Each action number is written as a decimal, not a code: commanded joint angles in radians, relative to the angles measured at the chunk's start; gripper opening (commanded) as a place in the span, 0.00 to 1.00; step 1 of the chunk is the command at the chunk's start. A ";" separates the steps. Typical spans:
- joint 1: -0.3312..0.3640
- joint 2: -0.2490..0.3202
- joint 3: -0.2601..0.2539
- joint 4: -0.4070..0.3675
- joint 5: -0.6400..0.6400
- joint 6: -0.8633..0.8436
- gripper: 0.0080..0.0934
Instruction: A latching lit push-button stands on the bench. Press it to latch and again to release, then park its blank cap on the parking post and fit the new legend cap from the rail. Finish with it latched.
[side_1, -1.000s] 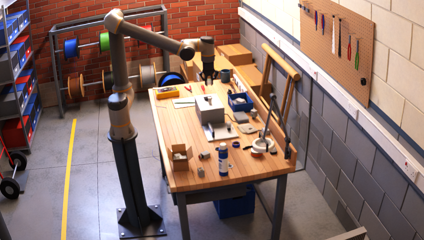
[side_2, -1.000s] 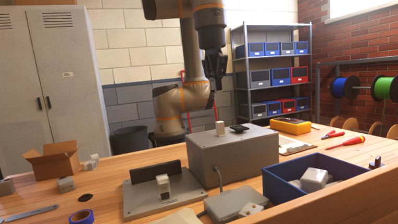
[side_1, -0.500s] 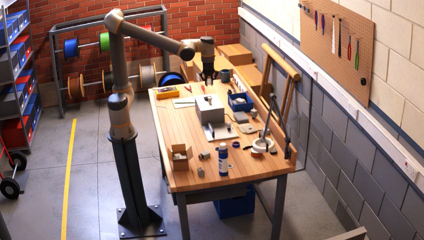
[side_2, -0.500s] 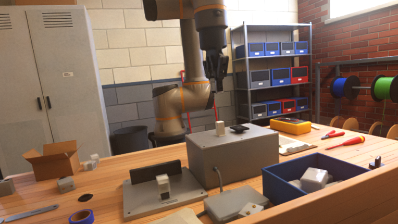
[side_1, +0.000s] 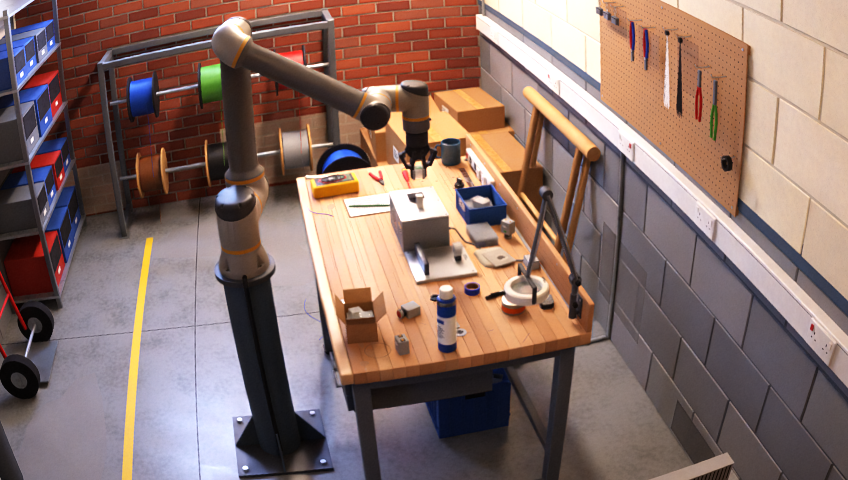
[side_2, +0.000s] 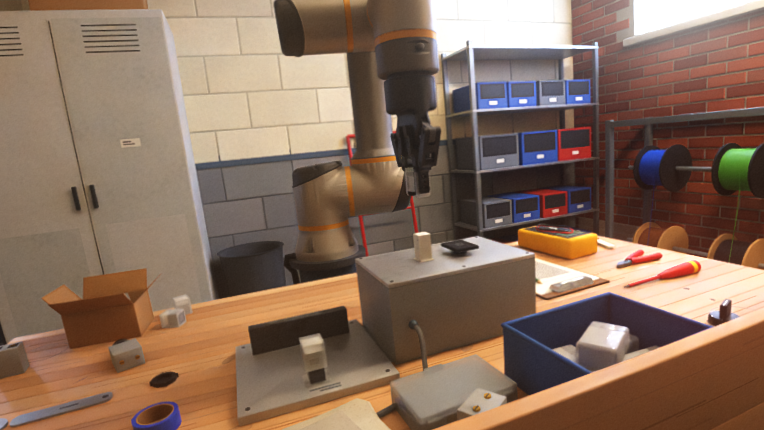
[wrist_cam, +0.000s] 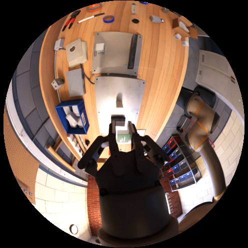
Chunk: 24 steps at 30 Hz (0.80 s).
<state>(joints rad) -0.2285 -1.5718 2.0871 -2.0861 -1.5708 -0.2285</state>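
The legend cap (wrist_cam: 123, 137), white with a green face, sits gripped between the closed fingers of my gripper (wrist_cam: 123, 130) (side_2: 414, 181) (side_1: 418, 168), high above the grey button box (side_2: 446, 291) (side_1: 418, 218) (wrist_cam: 120, 100). On the box's top stand the dark push-button base (side_2: 458, 246) (wrist_cam: 118, 120) without a cap and, beside it, a pale blank cap on the parking post (side_2: 422, 245) (wrist_cam: 119, 100) (side_1: 419, 200). In front of the box lies a grey plate with a black rail (side_2: 298, 329) (wrist_cam: 132, 51) and a small white block (side_2: 313, 356) (wrist_cam: 100, 47).
A blue bin (side_2: 599, 339) (side_1: 481, 203) with grey parts sits right of the box. A yellow meter (side_2: 557, 241), red pliers and a screwdriver (side_2: 663, 273) lie behind it. A cardboard box (side_2: 101, 307), tape roll (side_2: 156, 415) and small blocks are at the bench's near end.
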 joint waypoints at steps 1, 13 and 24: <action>0.000 0.002 0.002 -0.005 0.000 0.000 0.00; 0.000 0.032 0.034 -0.068 0.000 0.000 0.00; 0.000 0.052 0.051 -0.106 0.000 0.000 0.00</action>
<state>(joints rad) -0.2284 -1.5185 2.1399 -2.1919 -1.5708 -0.2284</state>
